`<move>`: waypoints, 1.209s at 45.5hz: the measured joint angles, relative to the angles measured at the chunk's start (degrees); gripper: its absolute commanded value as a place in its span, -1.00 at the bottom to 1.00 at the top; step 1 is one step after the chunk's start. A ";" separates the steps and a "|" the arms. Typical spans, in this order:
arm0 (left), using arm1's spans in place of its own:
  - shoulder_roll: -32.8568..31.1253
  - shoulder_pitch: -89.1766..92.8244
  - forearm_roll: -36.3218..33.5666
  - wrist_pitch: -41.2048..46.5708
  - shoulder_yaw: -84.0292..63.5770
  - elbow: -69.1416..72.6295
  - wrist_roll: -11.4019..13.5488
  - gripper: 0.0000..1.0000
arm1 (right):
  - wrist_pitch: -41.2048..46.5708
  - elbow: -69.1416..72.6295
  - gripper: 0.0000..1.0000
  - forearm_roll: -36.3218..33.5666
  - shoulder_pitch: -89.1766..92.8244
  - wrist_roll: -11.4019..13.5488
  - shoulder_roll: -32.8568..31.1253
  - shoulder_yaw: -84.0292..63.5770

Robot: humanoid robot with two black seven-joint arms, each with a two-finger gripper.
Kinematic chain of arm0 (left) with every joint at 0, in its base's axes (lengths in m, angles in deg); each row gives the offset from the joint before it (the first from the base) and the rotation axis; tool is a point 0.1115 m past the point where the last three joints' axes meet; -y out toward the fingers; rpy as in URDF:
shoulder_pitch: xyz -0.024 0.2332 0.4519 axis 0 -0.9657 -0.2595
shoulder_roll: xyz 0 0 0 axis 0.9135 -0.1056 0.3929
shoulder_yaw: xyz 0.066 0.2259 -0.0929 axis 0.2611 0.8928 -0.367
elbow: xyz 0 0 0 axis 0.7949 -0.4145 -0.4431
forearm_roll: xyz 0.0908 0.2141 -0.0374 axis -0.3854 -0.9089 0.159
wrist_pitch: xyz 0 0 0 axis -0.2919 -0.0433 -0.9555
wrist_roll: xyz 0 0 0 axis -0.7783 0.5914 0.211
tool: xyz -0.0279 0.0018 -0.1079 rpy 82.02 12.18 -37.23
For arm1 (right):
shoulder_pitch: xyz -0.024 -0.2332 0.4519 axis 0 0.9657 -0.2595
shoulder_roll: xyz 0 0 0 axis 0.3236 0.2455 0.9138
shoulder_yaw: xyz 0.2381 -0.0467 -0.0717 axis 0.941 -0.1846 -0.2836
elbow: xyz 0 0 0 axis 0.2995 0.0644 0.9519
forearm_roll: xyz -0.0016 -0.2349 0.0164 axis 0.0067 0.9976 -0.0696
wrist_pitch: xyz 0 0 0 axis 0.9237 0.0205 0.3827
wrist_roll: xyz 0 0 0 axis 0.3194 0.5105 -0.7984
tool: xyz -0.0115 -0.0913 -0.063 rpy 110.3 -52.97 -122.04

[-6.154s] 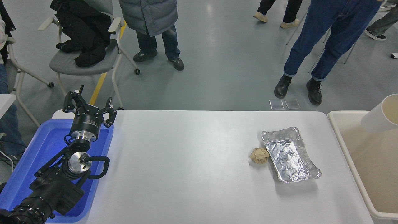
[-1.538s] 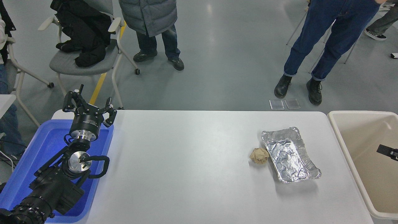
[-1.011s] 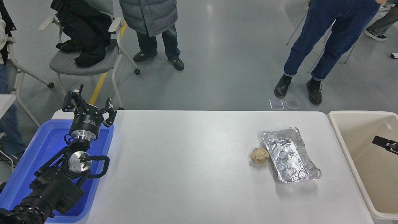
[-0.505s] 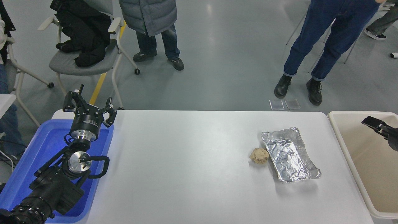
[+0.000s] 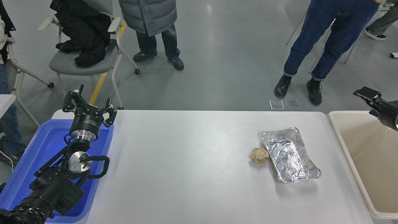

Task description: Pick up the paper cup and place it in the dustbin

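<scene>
The white table [image 5: 192, 161] is flanked by the dustbin [image 5: 342, 140] at right, handy for dropping waste. The paper cup is nowhere visible; probably it lies inside, out of view. The right gripper [image 5: 368, 95] hangs above the bin's far rim, mostly cropped, so I cannot tell its claw. The left gripper [image 5: 88, 107] sits parked far left, claw spread.

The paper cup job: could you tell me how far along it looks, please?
No cup shows on the table, and neither gripper holds one; the visible part of the dustbin shows none either, so the drop cannot be confirmed. In hand: the right gripper hangs over the dustbin's far edge. The left gripper sits parked over the blue tub. Left: apparently nothing.
</scene>
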 measured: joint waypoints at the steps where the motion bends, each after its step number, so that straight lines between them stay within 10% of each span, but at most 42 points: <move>1: 0.00 0.00 -0.01 0.00 0.00 0.00 0.00 0.98 | 0.01 0.42 1.00 -0.61 -0.28 -0.01 -0.04 0.00; 40: 0.00 0.05 0.00 0.00 0.01 0.00 0.01 0.98 | 0.35 27.90 1.00 -7.34 -8.71 0.92 -5.06 6.29; 55: 0.00 0.07 0.00 0.00 0.01 0.00 0.01 0.98 | 2.30 40.04 1.00 1.80 -20.81 1.55 -7.89 -9.39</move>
